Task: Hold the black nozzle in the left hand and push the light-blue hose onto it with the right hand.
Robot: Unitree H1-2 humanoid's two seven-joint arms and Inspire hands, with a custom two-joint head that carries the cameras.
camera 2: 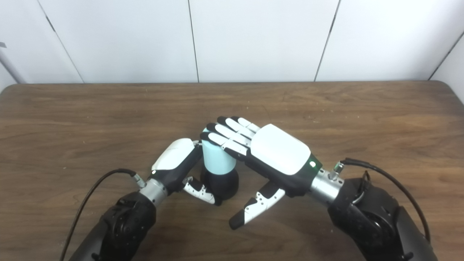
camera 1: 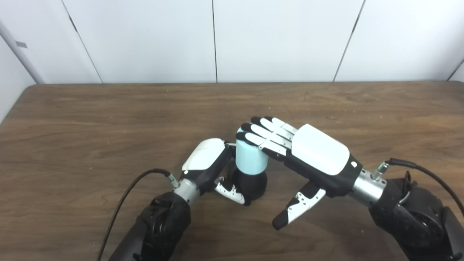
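A black nozzle [camera 1: 251,185] stands upright on the wooden table [camera 1: 108,119], with a light-blue hose [camera 1: 249,158] piece sitting on top of it. My left hand [camera 1: 208,163] is wrapped around the nozzle from the left, its thumb curled across the nozzle's front. My right hand [camera 1: 311,154] is open and flat, its fingers [camera 1: 266,132] stretched out and resting on the top of the hose, its thumb hanging free below to the right. In the right eye view the same stack shows as hose [camera 2: 217,157] over nozzle [camera 2: 222,185].
White wall panels [camera 1: 217,40] rise behind the table's far edge. A black cable [camera 1: 123,203] trails from my left wrist and another cable [camera 1: 424,174] from my right wrist. Bare wood surrounds the hands.
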